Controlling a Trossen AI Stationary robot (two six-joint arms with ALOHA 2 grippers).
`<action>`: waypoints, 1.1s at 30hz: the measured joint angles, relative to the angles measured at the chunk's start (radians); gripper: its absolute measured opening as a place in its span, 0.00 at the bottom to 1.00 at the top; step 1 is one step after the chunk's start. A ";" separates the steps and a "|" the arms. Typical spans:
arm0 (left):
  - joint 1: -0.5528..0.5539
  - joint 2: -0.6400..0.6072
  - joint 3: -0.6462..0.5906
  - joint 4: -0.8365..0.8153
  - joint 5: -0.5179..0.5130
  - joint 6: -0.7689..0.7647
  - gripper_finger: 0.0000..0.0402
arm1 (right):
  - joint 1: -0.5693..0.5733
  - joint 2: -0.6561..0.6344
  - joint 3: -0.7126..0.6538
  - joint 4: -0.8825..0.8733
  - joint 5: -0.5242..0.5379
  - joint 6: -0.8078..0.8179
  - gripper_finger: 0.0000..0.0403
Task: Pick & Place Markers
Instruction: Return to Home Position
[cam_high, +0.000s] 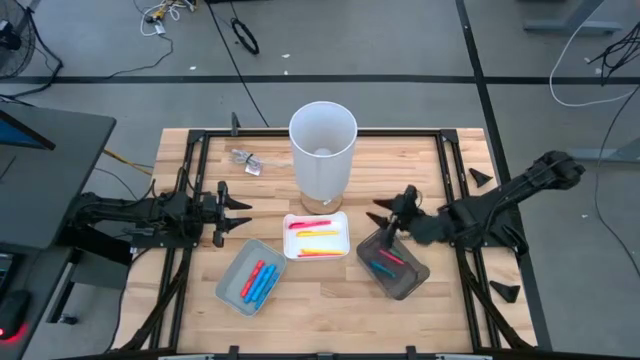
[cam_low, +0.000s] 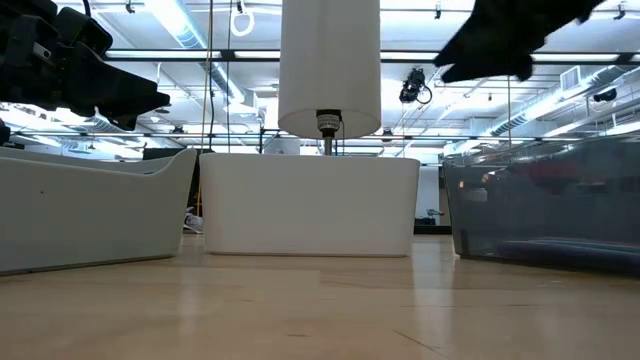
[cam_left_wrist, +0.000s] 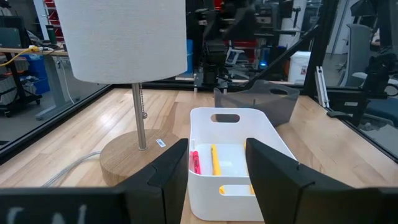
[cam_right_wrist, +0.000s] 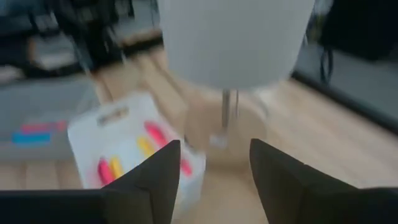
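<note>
jaws open on both arms, nothing held. wooden table (cam_high: 330, 310). white-shaded lamp (cam_high: 322, 150) at back centre. left gripper (cam_high: 240, 216) well above the table's left side, pointing toward the lamp base. right gripper (cam_high: 380, 212) hovers by the dark bin's far rim. three bins in a row in front of the lamp: grey bin (cam_high: 243, 256) left, white bin (cam_high: 287, 236) middle, dark bin (cam_high: 405, 282) right. markers (cam_high: 318, 236): red and yellow in white bin; red and blue in grey bin; blue and red in dark bin.
</note>
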 joint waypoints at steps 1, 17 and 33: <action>0.000 0.000 0.000 0.000 0.000 0.000 0.41 | -0.022 -0.024 -0.047 0.102 -0.005 -0.067 0.48; 0.000 0.000 0.000 0.000 0.000 0.000 0.41 | -0.408 -0.328 -0.511 0.942 -0.243 -0.527 0.48; 0.000 0.000 0.000 0.000 0.000 0.000 0.41 | -0.694 -0.689 -0.732 0.946 -0.266 -0.528 0.48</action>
